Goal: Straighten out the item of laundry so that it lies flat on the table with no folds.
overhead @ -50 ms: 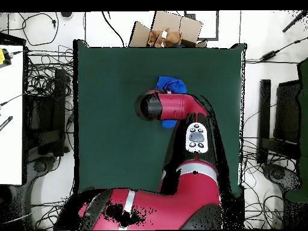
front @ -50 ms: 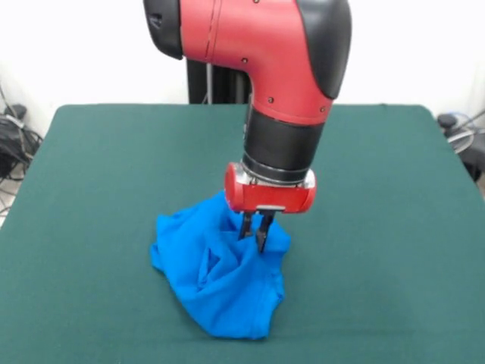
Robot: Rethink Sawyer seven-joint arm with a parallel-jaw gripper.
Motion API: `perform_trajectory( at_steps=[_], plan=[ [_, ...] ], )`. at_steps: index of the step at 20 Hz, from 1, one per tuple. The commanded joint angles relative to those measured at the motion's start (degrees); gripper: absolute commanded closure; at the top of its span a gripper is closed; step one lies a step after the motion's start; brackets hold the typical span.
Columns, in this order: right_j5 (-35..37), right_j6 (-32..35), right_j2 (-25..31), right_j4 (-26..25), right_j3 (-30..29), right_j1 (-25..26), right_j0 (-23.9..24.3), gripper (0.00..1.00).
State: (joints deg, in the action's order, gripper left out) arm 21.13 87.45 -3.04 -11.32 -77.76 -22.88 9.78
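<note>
The item of laundry (front @ -50 ms: 220, 280) is a bright blue shirt lying crumpled in a heap near the middle front of the dark green table (front @ -50 ms: 91, 189). Folds run across it and no lettering shows. My gripper (front @ -50 ms: 255, 230) comes straight down onto the heap's upper right part. Its two dark fingers stand close together, pinching a raised fold of the cloth. In the overhead view the red arm covers most of the item of laundry (overhead @ -50 ms: 171, 84), and only blue patches show beside the arm on the table (overhead @ -50 ms: 108, 90). The gripper is hidden there.
An open cardboard box (overhead @ -50 ms: 169, 31) sits just past one table edge in the overhead view. Cables and equipment (overhead @ -50 ms: 45, 120) lie on the floor on both sides. A white surface (overhead @ -50 ms: 11, 114) stands at the left.
</note>
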Motion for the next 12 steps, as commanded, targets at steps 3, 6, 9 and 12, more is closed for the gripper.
perform_trajectory(
  at_steps=[3, 6, 9, 12],
  plan=[
    [5.7, 3.0, 5.8, 1.0, 2.6, 1.8, 1.7, 1.0],
    [4.5, 6.6, 6.7, 3.2, 2.1, 1.8, 1.1, 1.0],
    [4.7, 13.8, 3.4, 6.6, 6.3, 4.7, -4.3, 1.0],
    [5.1, 21.4, -0.7, 11.1, 10.5, 7.8, -9.9, 1.0]
  ],
)
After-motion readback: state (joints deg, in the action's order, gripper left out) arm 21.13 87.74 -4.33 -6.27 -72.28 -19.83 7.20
